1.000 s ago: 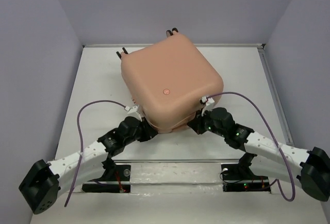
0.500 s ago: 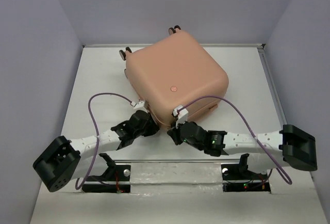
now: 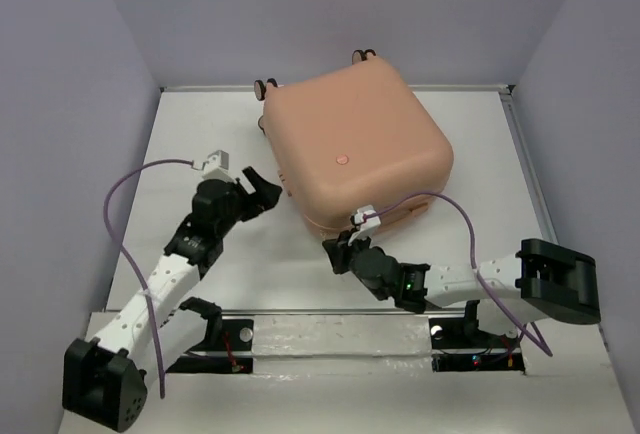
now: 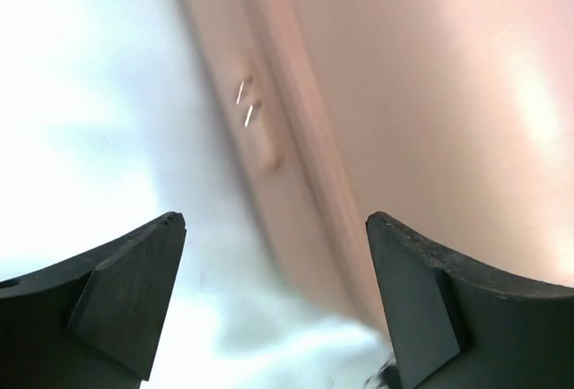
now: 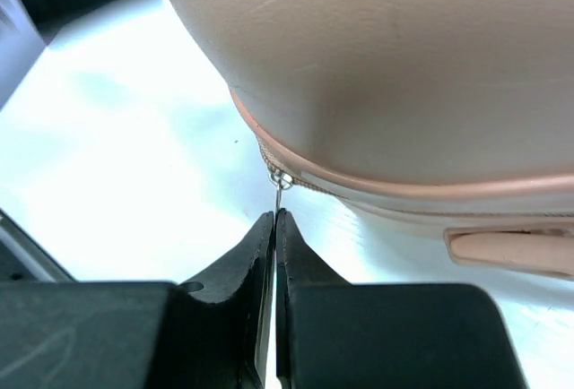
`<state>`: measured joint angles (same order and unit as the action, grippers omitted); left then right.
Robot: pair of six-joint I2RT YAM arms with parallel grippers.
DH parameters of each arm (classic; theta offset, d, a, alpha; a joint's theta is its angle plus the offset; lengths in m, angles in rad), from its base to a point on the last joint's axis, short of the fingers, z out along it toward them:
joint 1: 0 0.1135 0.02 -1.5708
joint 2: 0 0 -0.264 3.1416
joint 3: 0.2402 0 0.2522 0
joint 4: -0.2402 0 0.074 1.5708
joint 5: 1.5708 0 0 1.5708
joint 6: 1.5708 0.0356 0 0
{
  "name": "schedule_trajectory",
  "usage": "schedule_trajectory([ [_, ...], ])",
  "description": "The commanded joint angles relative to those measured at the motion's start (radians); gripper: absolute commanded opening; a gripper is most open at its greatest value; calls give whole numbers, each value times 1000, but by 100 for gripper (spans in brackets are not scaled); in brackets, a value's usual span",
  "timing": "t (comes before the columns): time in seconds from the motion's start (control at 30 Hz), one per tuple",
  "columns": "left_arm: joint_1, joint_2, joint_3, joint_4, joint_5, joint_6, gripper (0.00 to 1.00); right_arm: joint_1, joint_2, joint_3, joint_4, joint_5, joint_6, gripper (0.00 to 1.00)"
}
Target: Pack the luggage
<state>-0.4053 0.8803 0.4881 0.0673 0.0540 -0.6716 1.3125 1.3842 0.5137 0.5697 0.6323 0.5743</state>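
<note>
The luggage (image 3: 350,149), a peach-pink hard-shell suitcase, lies closed and flat at the back middle of the table, wheels (image 3: 266,85) toward the far edge. My right gripper (image 3: 335,252) sits at its near left corner, shut on the thin metal zipper pull (image 5: 280,194) that hangs from the zipper seam (image 5: 296,178). My left gripper (image 3: 258,186) stands open just left of the suitcase's left side, nothing between its fingers (image 4: 134,290). In the left wrist view the suitcase shell (image 4: 421,93) and its seam are blurred.
A white table (image 3: 180,154) is walled by grey panels on three sides. A moulded handle (image 5: 511,250) shows on the suitcase's near side. Purple cables (image 3: 130,179) loop from both wrists. The arm bases (image 3: 230,339) sit at the near edge.
The left gripper let go at the suitcase's near corner, opened and swung up along its left side. The right gripper slid left along the near edge. The suitcase turned and shifted toward the back right.
</note>
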Motion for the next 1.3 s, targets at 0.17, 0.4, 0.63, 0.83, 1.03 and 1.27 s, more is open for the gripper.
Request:
schedule_trajectory([
  [0.17, 264, 285, 473, 69, 274, 10, 94, 64, -82, -44, -4, -141, 33, 7],
  [0.4, 315, 747, 906, -6, 322, -5, 97, 64, -56, -29, -14, -198, 25, 7],
  [0.63, 332, 1008, 1133, -3, 326, -91, 97, 64, -47, -29, -16, -221, 24, 7],
  [0.83, 330, 1151, 1270, 39, 380, -167, 96, 64, -66, -49, -25, -223, 42, 7],
  [1.03, 324, 1214, 1314, 88, 412, -238, 93, 64, -89, -61, -50, -210, 41, 7],
  [1.27, 306, 1284, 1402, 126, 423, -315, 86, 64, -67, -55, -56, -214, 52, 7],
])
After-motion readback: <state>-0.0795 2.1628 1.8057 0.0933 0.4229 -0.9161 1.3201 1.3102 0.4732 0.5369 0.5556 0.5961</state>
